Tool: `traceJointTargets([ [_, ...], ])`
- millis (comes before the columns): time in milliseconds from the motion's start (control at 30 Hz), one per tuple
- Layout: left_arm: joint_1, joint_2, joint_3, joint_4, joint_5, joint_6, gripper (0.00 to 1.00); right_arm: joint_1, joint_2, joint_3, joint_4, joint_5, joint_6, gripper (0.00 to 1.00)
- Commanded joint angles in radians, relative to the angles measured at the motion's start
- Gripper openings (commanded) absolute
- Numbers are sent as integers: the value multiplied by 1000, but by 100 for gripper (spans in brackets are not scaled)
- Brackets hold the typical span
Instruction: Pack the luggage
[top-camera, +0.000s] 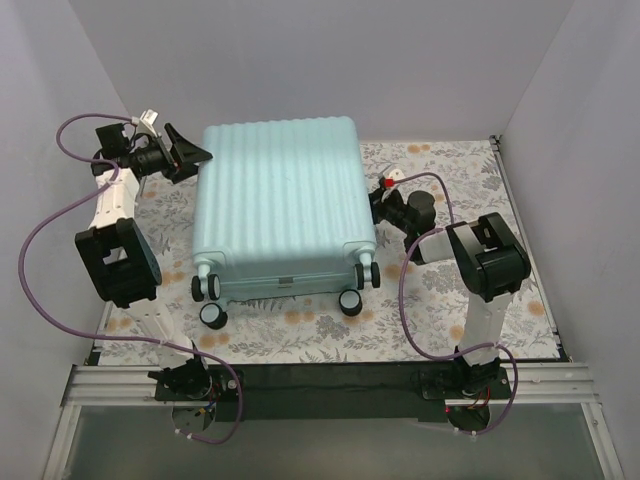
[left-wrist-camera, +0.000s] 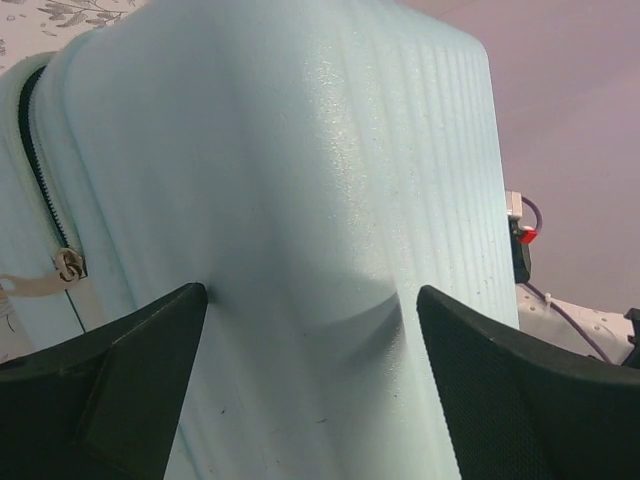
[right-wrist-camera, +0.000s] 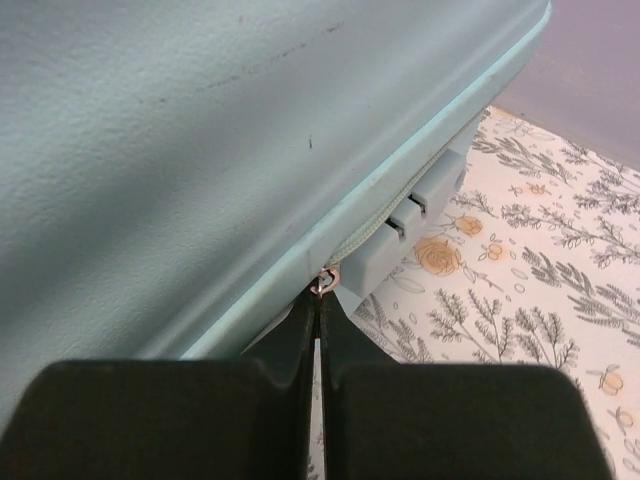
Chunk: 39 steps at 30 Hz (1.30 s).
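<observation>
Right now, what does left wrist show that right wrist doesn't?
Left wrist only: left end effector open, fingers either side of a ribbed corner of the luggage; black-toothed zipper with its pull. Right wrist only: right end effector shut, tips at a small metal zipper ring; a grip on it can't be confirmed. Both: the mint luggage and the floral cloth.

overhead view facing down, wrist views close against luggage (top-camera: 275, 200)
</observation>
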Motion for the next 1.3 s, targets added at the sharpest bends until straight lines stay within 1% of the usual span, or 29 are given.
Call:
traceJointTargets([
  [0, -41, -44, -42, 93, 137, -71, 83, 96, -119, -45, 183, -137, 24, 1],
  [67, -61, -19, -20, 18, 135, -19, 76, 107, -153, -80, 184, -134, 26, 1],
  [100, -92, -7, 5, -37, 90, 28, 76, 119, -166, -94, 184, -131, 32, 1],
  [133, -110, 19, 37, -198, 71, 176, 76, 127, -200, -109, 183, -131, 35, 1],
  [167, -130, 74, 83, -289, 48, 252, 76, 137, -223, -131, 183, -125, 32, 1],
  [200, -167, 111, 169, -380, -2, 321, 76, 163, -248, -174, 172, -118, 29, 1],
  [233, -178, 140, 210, -510, -12, 437, 76, 176, -300, -197, 158, -114, 24, 1],
  [267, -196, 195, 273, -560, -30, 472, 76, 195, -321, -230, 128, -92, 21, 1],
  [333, -204, 237, 312, -634, -116, 494, 76, 199, -363, -252, 97, -60, 23, 1],
  [367, -206, 261, 335, -667, -128, 557, 76, 197, -369, -258, 82, -24, -1, 1],
  [400, -212, 293, 362, -692, -150, 573, 74, 184, -374, -264, 59, -3, -11, 1],
  [433, -219, 309, 369, -724, -203, 592, 69, 170, -368, -263, 55, 15, -59, 1],
  [467, -225, 320, 375, -740, -222, 637, 66, 150, -358, -249, 51, 17, -64, 1],
  [500, -242, 335, 373, -744, -239, 652, 64, 103, -346, -236, 39, 15, -69, 1],
  [567, -258, 352, 372, -747, -285, 670, 51, 53, -294, -179, 37, 17, -90, 1],
  [600, -268, 366, 378, -752, -293, 681, 47, 12, -276, -159, 38, 21, -104, 1],
  [667, -278, 407, 409, -763, -316, 687, 43, -27, -208, -87, 46, 34, -126, 1],
  [700, -284, 424, 427, -766, -322, 696, 43, -59, -184, -58, 61, 35, -127, 1],
  [733, -287, 456, 462, -776, -326, 698, 42, -70, -135, -36, 72, 37, -129, 1],
  [767, -285, 473, 487, -783, -331, 698, 39, -77, -110, 10, 86, 34, -130, 1],
  [833, -287, 516, 530, -803, -340, 693, 36, -91, -53, 45, 123, 26, -126, 1],
  [867, -287, 528, 580, -812, -342, 693, 34, -93, -42, 70, 140, 8, -118, 1],
  [967, -291, 558, 636, -820, -339, 682, 34, -84, -36, 76, 153, -37, -72, 1],
  [1033, -307, 564, 648, -813, -320, 681, 34, -73, -55, 47, 158, -51, -65, 1],
  [1067, -342, 570, 657, -812, -310, 684, 34, -62, -64, 33, 166, -57, -60, 1],
  [1133, -373, 573, 659, -789, -259, 681, 34, -57, -100, -14, 166, -65, -48, 1],
  [1200, -420, 570, 643, -754, -216, 636, 34, -51, -133, -53, 157, -69, -43, 1],
  [1233, -434, 567, 640, -699, -187, 612, 36, -48, -171, -92, 146, -72, -40, 1],
  [1267, -449, 561, 636, -659, -181, 536, 37, -42, -192, -112, 122, -74, -37, 1],
])
